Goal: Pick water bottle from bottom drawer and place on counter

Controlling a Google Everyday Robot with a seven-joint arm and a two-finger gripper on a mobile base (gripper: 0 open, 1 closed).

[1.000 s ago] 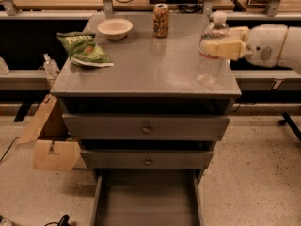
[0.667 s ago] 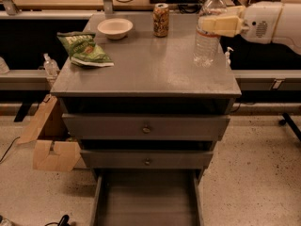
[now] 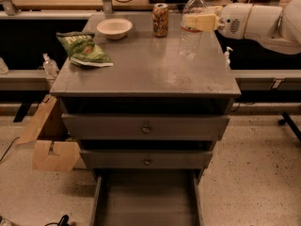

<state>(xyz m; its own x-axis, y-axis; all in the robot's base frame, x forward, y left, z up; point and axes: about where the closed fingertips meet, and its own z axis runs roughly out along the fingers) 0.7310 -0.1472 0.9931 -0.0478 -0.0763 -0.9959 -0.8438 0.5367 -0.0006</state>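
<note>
The bottle [image 3: 189,41] has been carried farther in over the counter [image 3: 141,72]. It is gripped upright by the pincer [image 3: 198,21], with its base a little above the counter. Only lowering it and letting go seem left.

A green chip bag [image 3: 83,49] is laid at the left, a white bowl [image 3: 114,28] behind it; a drink can [image 3: 160,19] is stood upright near the gripper [image 3: 196,21], at the back right.

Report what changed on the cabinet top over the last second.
The end effector, shut on the water bottle, carried it farther back across the counter, toward the can. The can, bowl, green snack bag and open bottom drawer stayed put.
</note>
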